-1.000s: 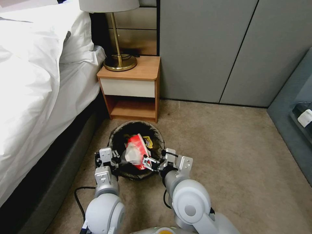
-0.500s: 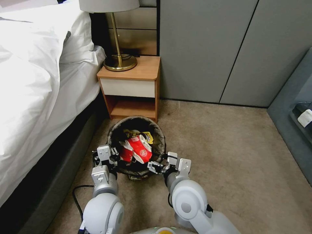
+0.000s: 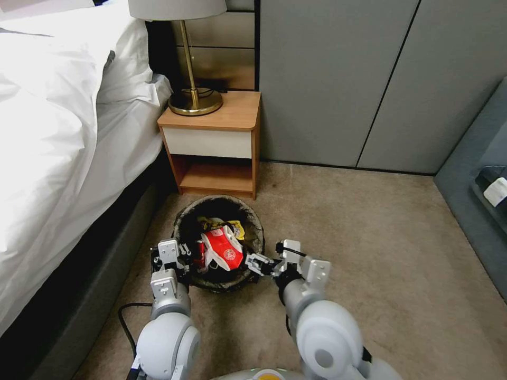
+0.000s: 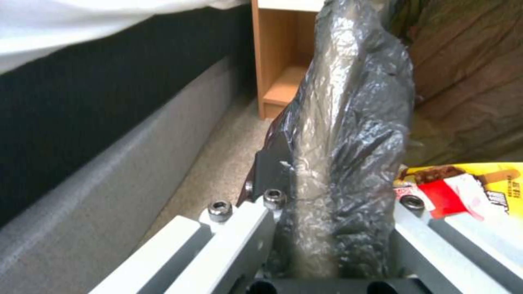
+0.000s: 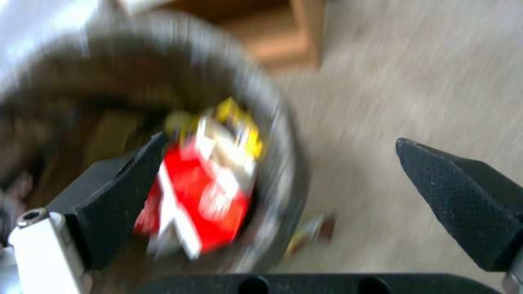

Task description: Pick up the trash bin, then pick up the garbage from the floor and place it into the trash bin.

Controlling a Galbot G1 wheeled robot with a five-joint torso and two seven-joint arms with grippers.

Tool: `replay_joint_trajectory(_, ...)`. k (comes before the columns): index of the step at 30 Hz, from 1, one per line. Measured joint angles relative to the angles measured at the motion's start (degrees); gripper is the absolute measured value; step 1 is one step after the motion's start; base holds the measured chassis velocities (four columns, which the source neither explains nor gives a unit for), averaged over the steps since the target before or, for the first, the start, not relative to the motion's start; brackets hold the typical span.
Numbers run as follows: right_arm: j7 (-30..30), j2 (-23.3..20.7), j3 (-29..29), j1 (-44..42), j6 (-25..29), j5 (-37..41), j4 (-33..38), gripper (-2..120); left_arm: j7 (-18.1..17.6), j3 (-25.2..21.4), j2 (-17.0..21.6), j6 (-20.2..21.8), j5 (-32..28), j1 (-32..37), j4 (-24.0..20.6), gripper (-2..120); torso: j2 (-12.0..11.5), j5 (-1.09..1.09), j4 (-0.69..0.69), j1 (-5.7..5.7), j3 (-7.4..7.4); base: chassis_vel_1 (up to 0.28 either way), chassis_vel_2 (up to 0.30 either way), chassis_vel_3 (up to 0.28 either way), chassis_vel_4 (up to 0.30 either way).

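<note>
Beside nightstand, trash bin held.

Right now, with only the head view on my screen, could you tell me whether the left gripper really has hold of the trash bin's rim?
Observer: Not from the head view alone. In the left wrist view the left gripper is shut on the bag-covered rim of the trash bin, with one finger outside and one inside.
Operator: Thank you. Is the right gripper carrying anything?
Observer: No. The right wrist view shows the right gripper open and empty at the bin's edge.
Operator: Is any garbage on the floor?
Observer: A small blurred scrap lies on the carpet just outside the bin; I cannot tell what it is.
</note>
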Motion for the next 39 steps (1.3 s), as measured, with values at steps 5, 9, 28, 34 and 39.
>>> replay_joint_trajectory(5,-7.03,-0.1,2.78,-2.93,6.97,-13.69,0.25,100,-0.06,-0.36,-0.01,0.01,-0.08,-0.2,0.71,0,0.0,0.0,0.0,0.0,0.0,0.0,0.0,0.0,0.0)
replay_joint_trajectory(9,-16.61,0.53,7.09,-6.22,19.63,-32.04,-1.18,100,-0.13,-0.54,0.11,0.09,-0.29,-0.24,0.76,0,0.0,0.01,0.0,0.0,0.0,0.0,0.0,0.0,0.0)
replay_joint_trajectory(28,-26.42,5.16,23.43,-14.29,44.08,-47.83,-11.87,100,-0.27,-0.73,0.4,0.3,-1.29,0.18,0.31,0,0.0,0.0,0.0,0.0,0.0,0.0,0.0,0.0,0.0)
replay_joint_trajectory(34,-26.32,5.57,23.32,-13.3,44.15,-47.4,-13.06,100,-0.2,-0.54,0.33,0.3,-1.25,0.16,0.18,0,0.0,0.0,0.0,0.0,0.0,0.0,0.0,0.0,0.0)
replay_joint_trajectory(39,-26.5,5.61,22.78,-12.99,44.2,-47.04,-13.46,100,-0.2,-0.53,0.32,0.3,-1.19,0.22,0.08,0,0.0,0.0,0.0,0.0,0.0,0.0,0.0,0.0,0.0)
